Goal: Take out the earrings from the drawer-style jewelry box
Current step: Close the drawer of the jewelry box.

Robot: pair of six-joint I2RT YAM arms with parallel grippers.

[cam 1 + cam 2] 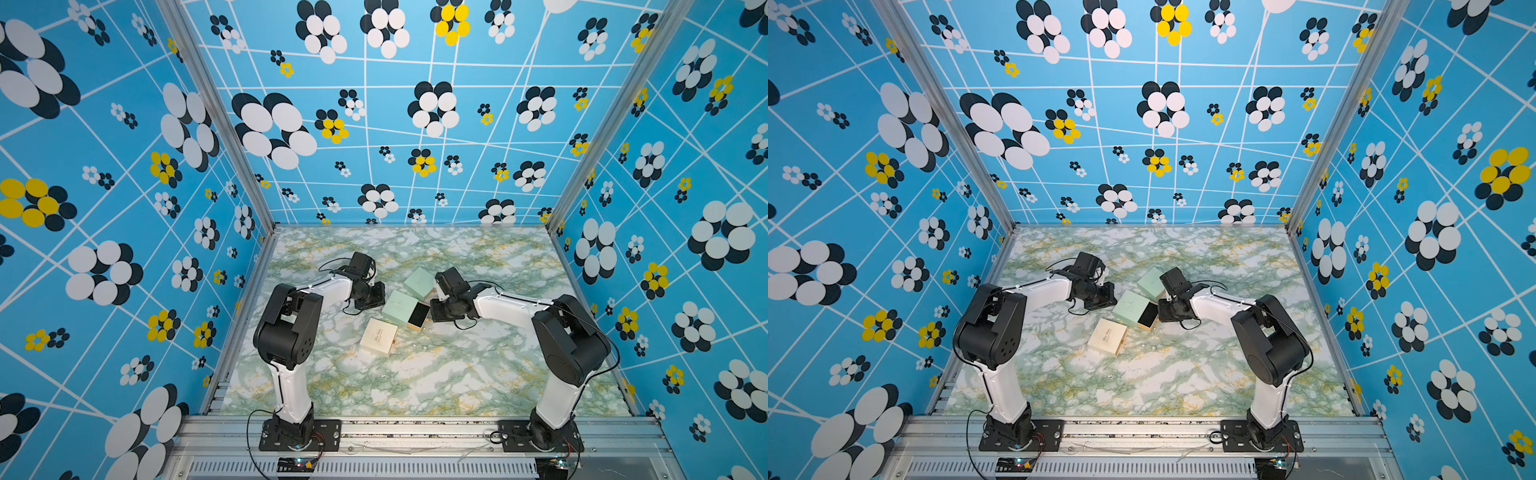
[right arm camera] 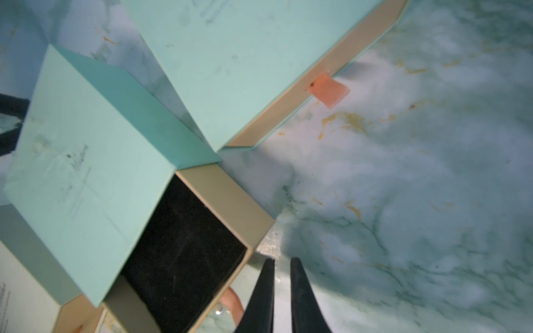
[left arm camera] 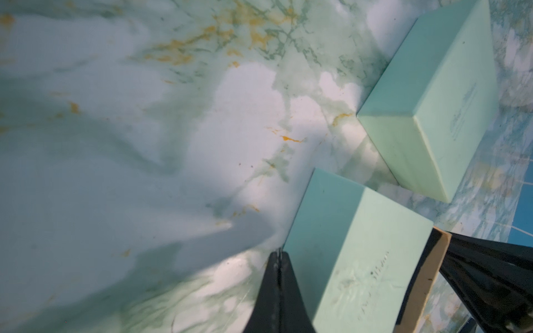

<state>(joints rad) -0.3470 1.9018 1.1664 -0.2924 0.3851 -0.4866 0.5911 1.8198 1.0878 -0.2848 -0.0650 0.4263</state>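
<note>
The drawer-style jewelry box (image 1: 400, 304) is mint green, and its drawer (image 2: 184, 245) is pulled out, showing bare black lining. Tiny glinting earrings (image 1: 417, 345) lie on the marble table in front of it in both top views. One pearly earring (image 2: 219, 311) sits by the drawer's orange pull loop (image 2: 235, 302). My right gripper (image 2: 282, 261) hangs just off the drawer's outer corner, its fingers a narrow gap apart with nothing clearly between them. My left gripper (image 3: 278, 253) is shut and empty, its tip beside the box's far side wall (image 3: 317, 245).
A second mint box (image 1: 419, 282) with an orange tab (image 2: 328, 89) lies behind the open one. A cream box (image 1: 378, 336) lies in front of it, to the left. Patterned walls enclose the marble table (image 1: 478, 374) on three sides.
</note>
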